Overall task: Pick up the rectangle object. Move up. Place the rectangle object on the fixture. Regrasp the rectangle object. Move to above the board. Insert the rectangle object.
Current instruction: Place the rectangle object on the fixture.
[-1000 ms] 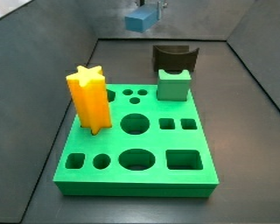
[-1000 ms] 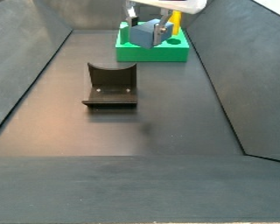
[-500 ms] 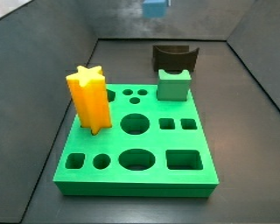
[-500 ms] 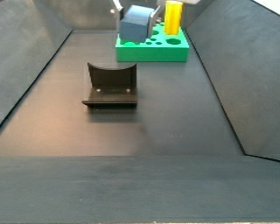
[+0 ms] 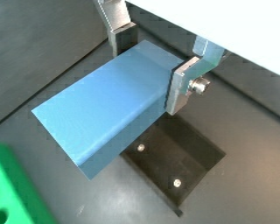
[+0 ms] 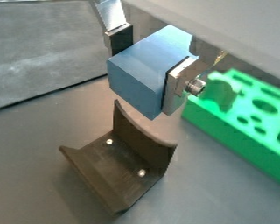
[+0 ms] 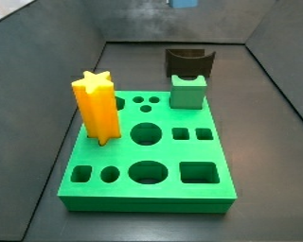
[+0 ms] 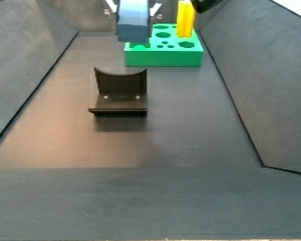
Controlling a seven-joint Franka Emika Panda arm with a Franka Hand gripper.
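Aloft, gripper (image 5: 152, 54) clamps one rectangle object (image 5: 108, 104) above one fixture (image 5: 178, 168)

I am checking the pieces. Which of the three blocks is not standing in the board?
The blue rectangle object: the gripper holds it in the air above the fixture. The yellow star and green cube stand in the board.

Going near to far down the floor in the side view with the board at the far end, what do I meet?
Fixture → green board with the yellow star prism; the gripper holds the rectangle object in the air above.
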